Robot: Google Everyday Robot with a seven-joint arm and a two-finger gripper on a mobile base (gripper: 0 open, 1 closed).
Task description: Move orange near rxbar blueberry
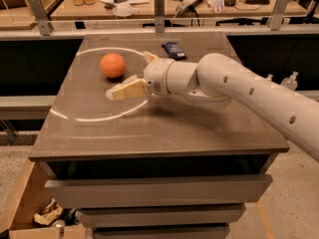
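**Open gripper beside the orange, bar at the far edge**

The orange [113, 65] sits on the counter [174, 128] towards its far left corner, inside a pale ring of light [89, 117]. The gripper [128, 74] hovers just right of the fruit. Its jaws are spread wide and hold nothing: one tan finger [127, 89] points at the left edge, and the other rises behind, near the fruit. The rxbar blueberry [173, 49] lies flat by the far edge, about midway along it and well apart from the orange. Its dark blue wrapper appears to carry light print, which is too faint to read.
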